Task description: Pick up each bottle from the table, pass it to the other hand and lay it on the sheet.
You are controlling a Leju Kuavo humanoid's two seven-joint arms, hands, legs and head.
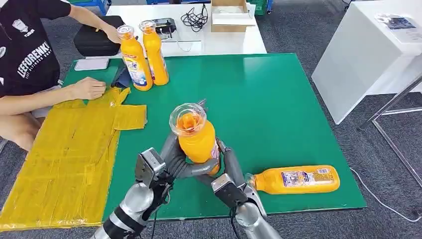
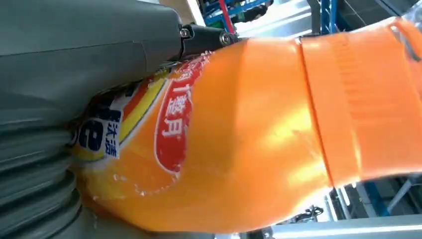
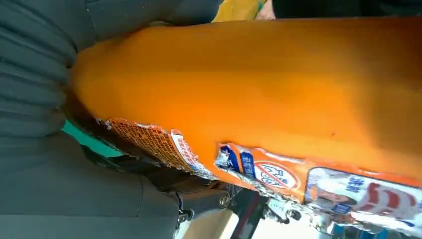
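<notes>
An orange bottle [image 1: 195, 137] with a clear cap stands upright above the green table [image 1: 259, 94], held between both hands. My left hand [image 1: 171, 162] wraps its lower body from the left; my right hand [image 1: 228, 167] wraps it from the right. Up close the orange bottle [image 2: 249, 134] lies against my left hand's grey cover [image 2: 74, 50], and the orange bottle [image 3: 259, 89] lies in my right hand [image 3: 45, 124]. Another orange bottle [image 1: 296, 179] lies on its side at the table's near right. Two more bottles [image 1: 144, 57] stand at the far left. The yellow sheet [image 1: 69, 154] covers the left.
A person sits at the far left, one hand [image 1: 88, 88] resting on the sheet's far end, the other by the standing bottles. A white table [image 1: 199, 30] with a box and cables lies behind. A white cabinet [image 1: 368, 55] stands to the right.
</notes>
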